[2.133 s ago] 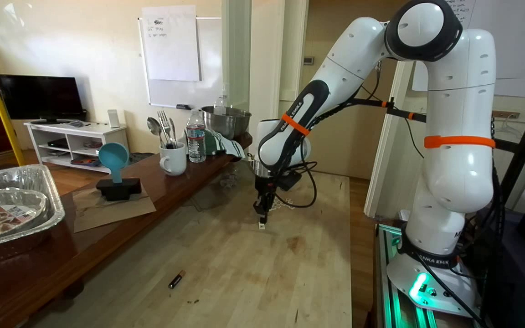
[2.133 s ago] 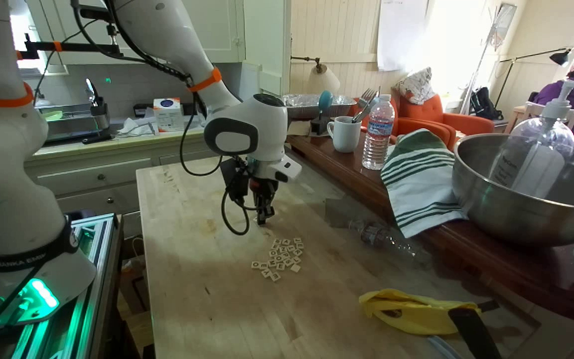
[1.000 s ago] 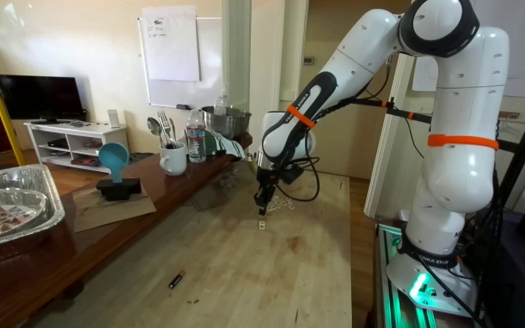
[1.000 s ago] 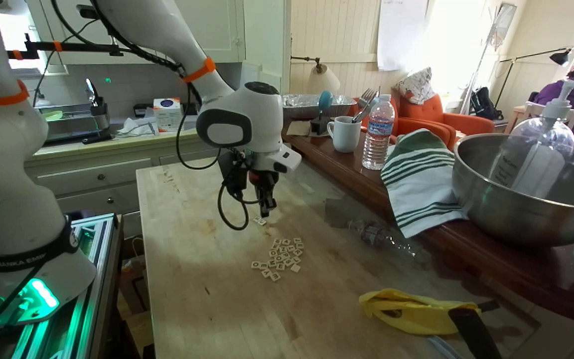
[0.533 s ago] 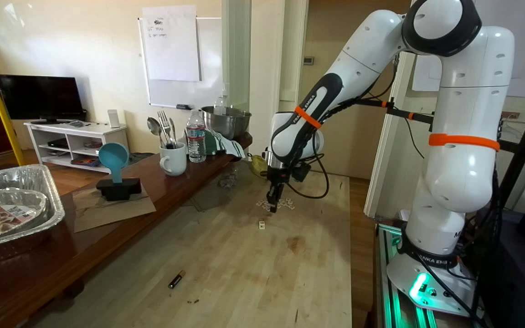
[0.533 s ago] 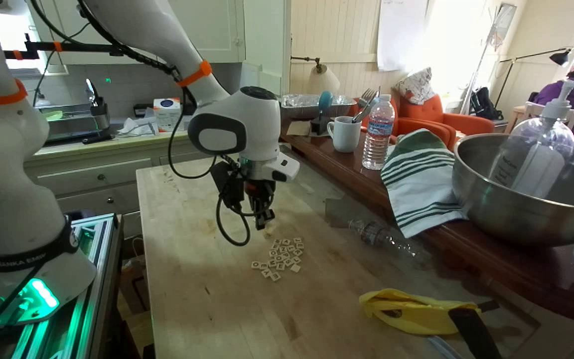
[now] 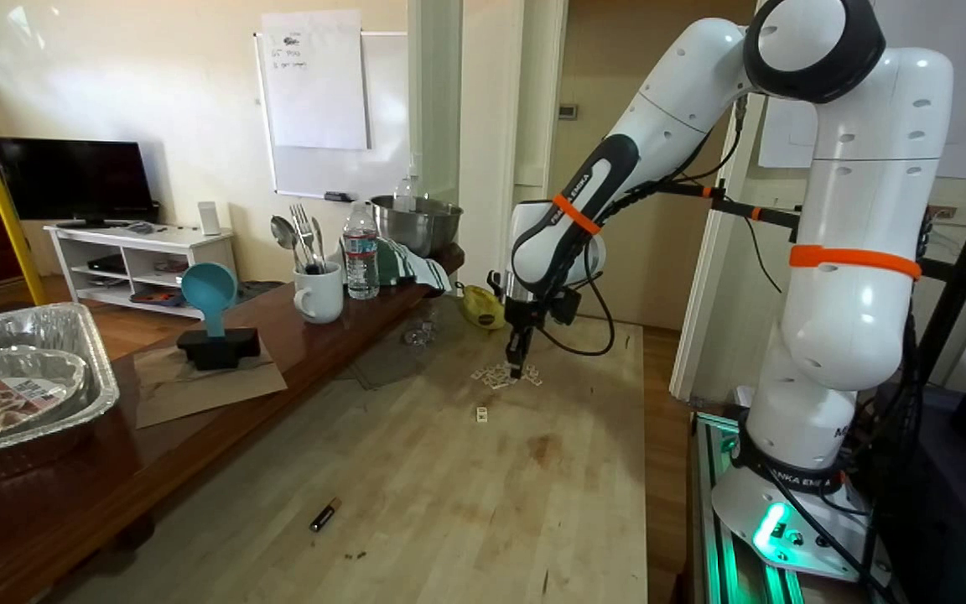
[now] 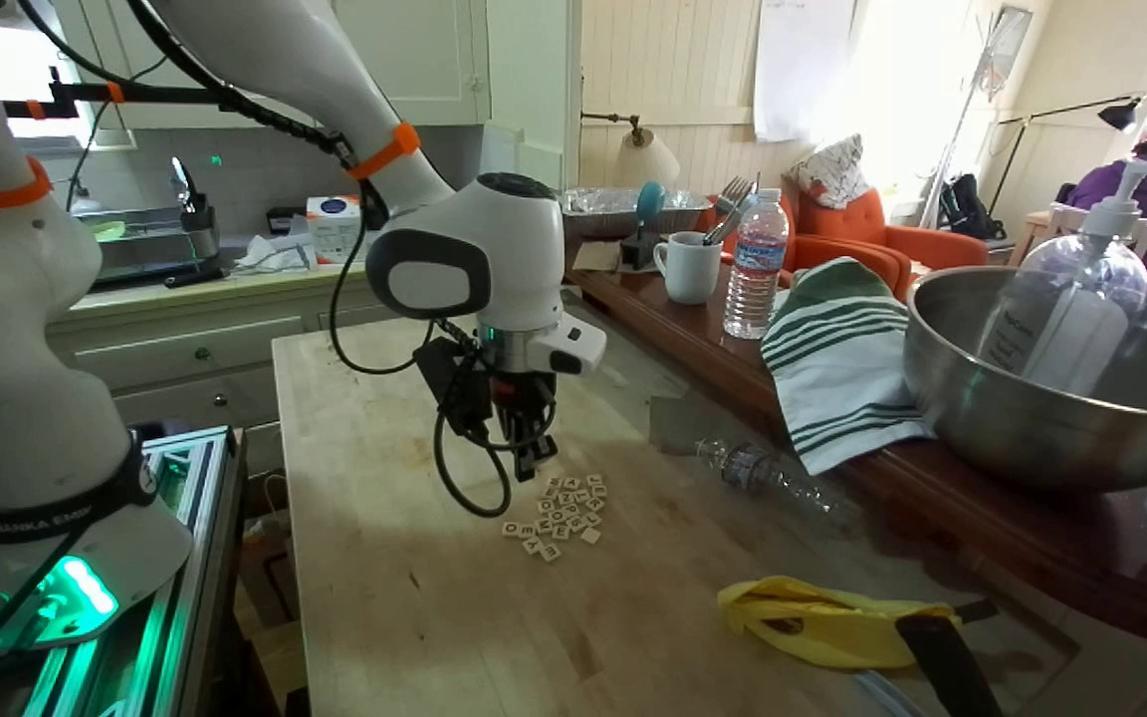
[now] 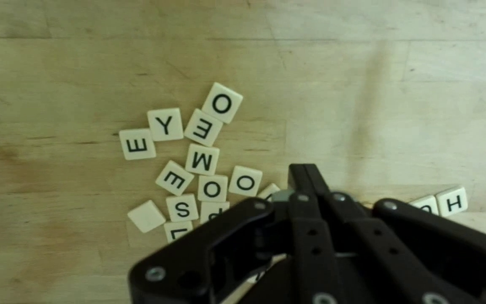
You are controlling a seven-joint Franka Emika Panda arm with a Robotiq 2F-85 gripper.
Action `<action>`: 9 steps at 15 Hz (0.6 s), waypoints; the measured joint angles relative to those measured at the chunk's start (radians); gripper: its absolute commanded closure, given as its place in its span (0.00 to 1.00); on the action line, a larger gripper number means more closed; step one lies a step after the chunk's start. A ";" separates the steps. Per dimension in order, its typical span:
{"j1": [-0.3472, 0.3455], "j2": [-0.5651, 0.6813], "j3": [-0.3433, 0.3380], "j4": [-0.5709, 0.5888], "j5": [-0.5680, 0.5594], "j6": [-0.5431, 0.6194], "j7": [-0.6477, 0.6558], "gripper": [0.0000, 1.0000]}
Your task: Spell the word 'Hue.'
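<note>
A cluster of small whitish letter tiles lies on the wooden table in both exterior views [image 7: 493, 376] [image 8: 568, 510]. In the wrist view, tiles E [image 9: 137, 144], Y [image 9: 165, 124], another E [image 9: 203, 127], M [image 9: 202, 159] and a third E [image 9: 174, 178] are legible. At right, an H tile [image 9: 452, 202] touches a partly covered tile [image 9: 427, 205]. This pair [image 7: 481, 414] stands apart from the cluster in an exterior view. My gripper [image 9: 303, 169] is shut, its fingertips together and empty, above the table between pair and cluster. It hides some tiles. It also shows in both exterior views [image 7: 516, 373] [image 8: 534, 472].
A yellow object [image 8: 822, 622] lies on the table beyond the tiles. A clear plastic bottle [image 8: 758, 468] lies near the raised brown counter [image 7: 366, 340]. A battery [image 7: 325, 514] lies on the table. A mug [image 7: 319, 294] and a water bottle [image 7: 360, 252] stand on the counter.
My gripper has risen off the tile pair and moved away from it toward the cluster. The pair and the cluster stay where they were.
</note>
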 measured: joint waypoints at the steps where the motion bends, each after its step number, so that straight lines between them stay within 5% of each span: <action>1: -0.002 0.000 -0.004 0.000 -0.013 0.000 -0.012 1.00; 9: -0.002 0.021 -0.008 0.025 -0.036 0.003 -0.104 1.00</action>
